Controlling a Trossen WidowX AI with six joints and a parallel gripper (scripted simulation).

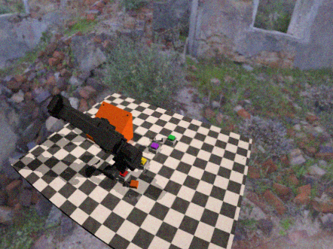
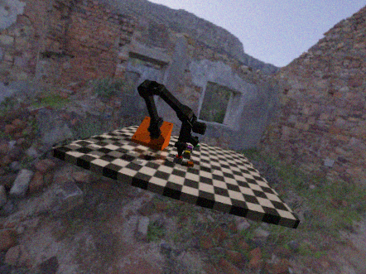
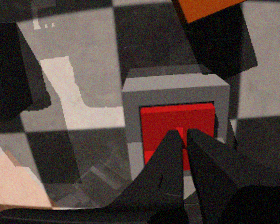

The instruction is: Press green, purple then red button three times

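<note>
Left to right in the top view: the orange wedge point(image 1: 114, 116) point(image 2: 142, 136) sits behind the red button point(image 1: 123, 174) point(image 2: 178, 157) point(image 3: 175, 118), beside the arm's foot. Jaws point(image 1: 121, 168) point(image 2: 179, 155) are together, nothing clamped: we want one narrow poker. Tips point down over red's cap so we can push straight; contact unclear. Orange piece point(image 1: 134, 183) point(image 2: 190, 163) point(image 3: 210, 7) is near red, so we keep our stroke vertical. Yellow button point(image 1: 143, 161) point(image 2: 187, 151) is beyond red, not ours; purple button point(image 1: 154, 145) point(image 2: 190, 146) farther, green button point(image 1: 172, 138) point(image 2: 197, 146) farthest. We judge we're in the red presses; count unclear.
</note>
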